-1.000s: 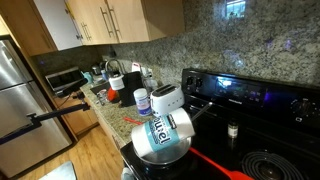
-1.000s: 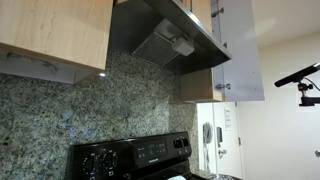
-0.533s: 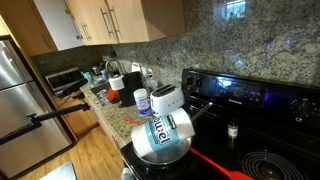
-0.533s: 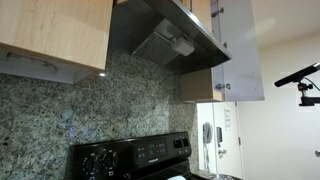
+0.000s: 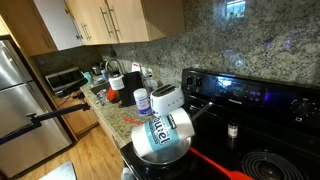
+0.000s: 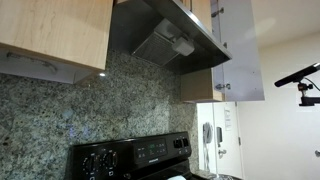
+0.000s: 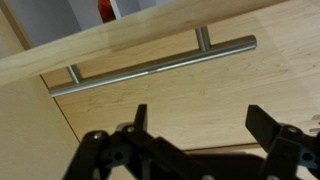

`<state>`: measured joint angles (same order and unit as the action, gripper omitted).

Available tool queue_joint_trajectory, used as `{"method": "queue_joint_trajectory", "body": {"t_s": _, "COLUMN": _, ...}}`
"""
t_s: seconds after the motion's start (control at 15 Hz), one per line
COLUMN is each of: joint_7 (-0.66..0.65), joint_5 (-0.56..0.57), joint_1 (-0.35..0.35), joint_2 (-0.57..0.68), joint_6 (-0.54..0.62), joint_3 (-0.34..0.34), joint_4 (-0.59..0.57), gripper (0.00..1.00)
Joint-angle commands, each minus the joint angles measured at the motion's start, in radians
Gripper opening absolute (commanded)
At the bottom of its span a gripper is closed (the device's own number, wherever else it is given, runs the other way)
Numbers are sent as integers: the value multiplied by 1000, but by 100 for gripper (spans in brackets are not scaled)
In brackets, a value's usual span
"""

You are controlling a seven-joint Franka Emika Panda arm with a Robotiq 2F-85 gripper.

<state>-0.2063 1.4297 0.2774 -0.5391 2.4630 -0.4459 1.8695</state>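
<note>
In the wrist view my gripper [image 7: 198, 118] is open and empty, its two dark fingers spread wide. It faces a light wooden cabinet door [image 7: 200, 90] with a long metal bar handle [image 7: 150, 66] just beyond the fingertips. The handle runs slightly tilted across the picture, above the gap between the fingers. The gripper touches nothing. Neither exterior view shows the gripper or the arm.
An exterior view shows a steel pot [image 5: 160, 145] with a labelled object in it on a black stove [image 5: 240, 95], a white toaster [image 5: 167, 98], jars on the counter, and wooden upper cabinets [image 5: 110, 20]. An exterior view shows a range hood [image 6: 165, 40] and cabinets [image 6: 50, 30].
</note>
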Motion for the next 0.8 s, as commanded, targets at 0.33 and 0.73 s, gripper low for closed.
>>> {"method": "queue_joint_trajectory", "body": {"t_s": 0.33, "joint_7": -1, "joint_5": -5, "joint_1": -11, "joint_2": -25, "joint_6": -20, "joint_3": 86, "joint_4": -33, "gripper": 100}}
{"method": "queue_joint_trajectory", "body": {"t_s": 0.73, "joint_7": -10, "joint_5": -13, "joint_1": -27, "joint_2": -92, "joint_6": -6, "joint_3": 173, "joint_4": -1, "gripper": 100}}
